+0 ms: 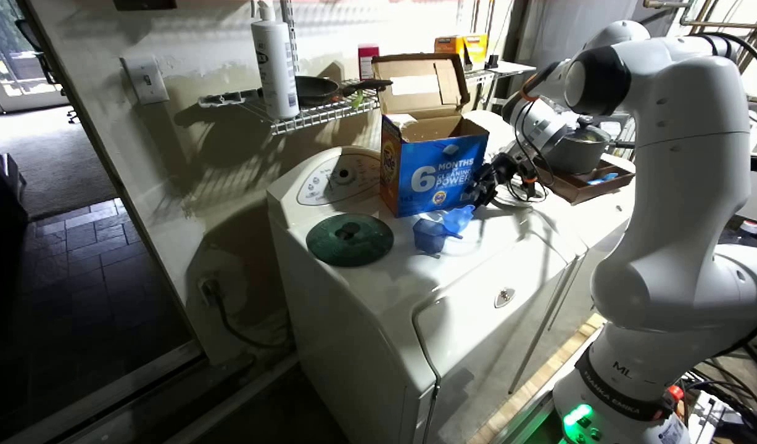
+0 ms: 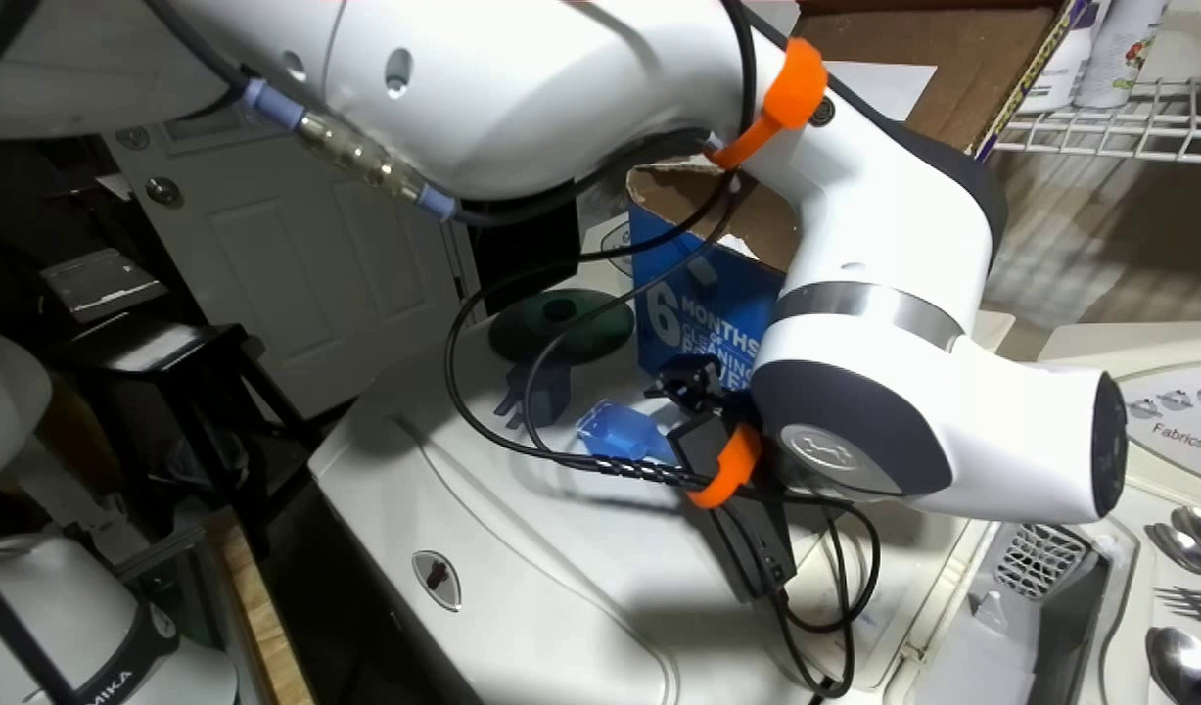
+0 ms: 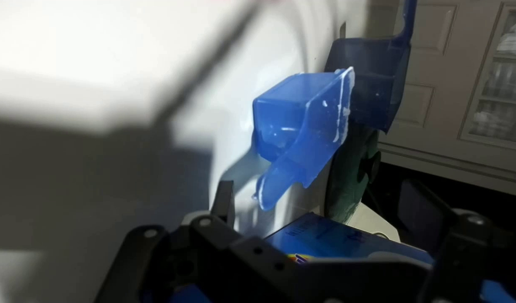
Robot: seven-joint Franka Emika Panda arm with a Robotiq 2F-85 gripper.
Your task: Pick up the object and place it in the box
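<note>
The brown cardboard box (image 1: 409,185) stands upright on the white machine top with its lid raised and a blue "6" panel. It also shows in an exterior view (image 2: 659,348) and the wrist view (image 3: 329,237). Two blue plastic scoops lie in front of it. The lighter scoop (image 1: 458,219) also shows in an exterior view (image 2: 620,431) and the wrist view (image 3: 297,113). The darker scoop (image 1: 429,237) also shows in the wrist view (image 3: 367,80). My gripper (image 3: 323,200) is open and empty beside the box's panel. The lighter scoop's handle points toward the gap between its fingers, apparently apart from them.
A green round disc (image 1: 350,240) with a dark knob lies left of the scoops. A wire shelf (image 1: 329,117) behind holds a white bottle (image 1: 274,68) and a pan (image 1: 316,91). A pot (image 1: 579,148) stands in a brown tray (image 1: 579,188). Cables hang by the wrist.
</note>
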